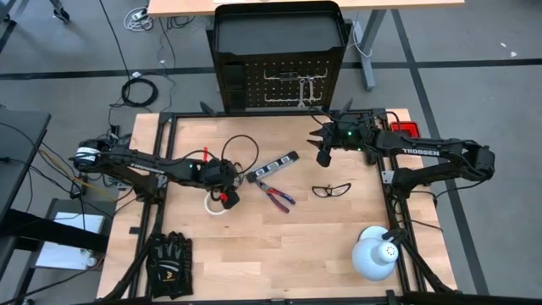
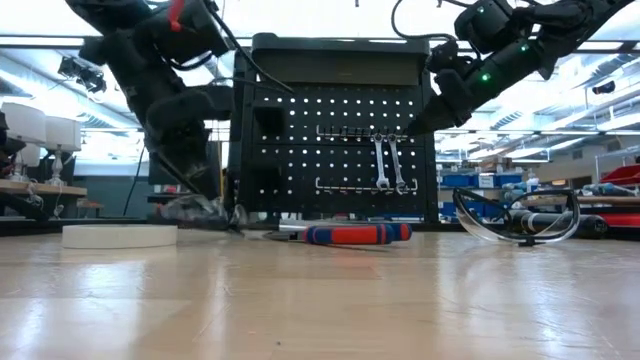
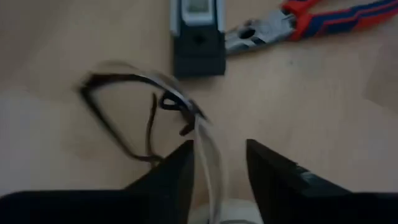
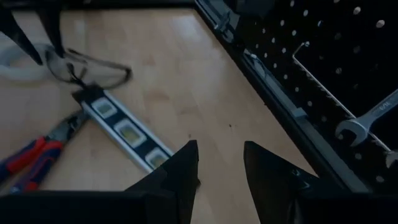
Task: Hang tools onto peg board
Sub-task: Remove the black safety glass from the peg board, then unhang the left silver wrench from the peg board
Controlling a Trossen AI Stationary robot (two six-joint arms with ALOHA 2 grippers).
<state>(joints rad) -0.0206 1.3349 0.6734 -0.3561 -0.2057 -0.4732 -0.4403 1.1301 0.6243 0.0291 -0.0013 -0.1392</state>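
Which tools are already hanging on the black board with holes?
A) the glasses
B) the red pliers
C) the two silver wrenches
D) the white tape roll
C: the two silver wrenches hang side by side from hooks on the peg board, while the other tools lie on the table.

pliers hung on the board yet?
No, in the high view the red-handled pliers lie flat on the table, in front of the peg board.

A pair of black gloves (image 1: 168,262) lies at the near left corner of the wooden counter (image 1: 279,246). A white dome lamp (image 1: 375,252) sits near the near right corner. A small red box (image 1: 406,129) rests at the far right edge.
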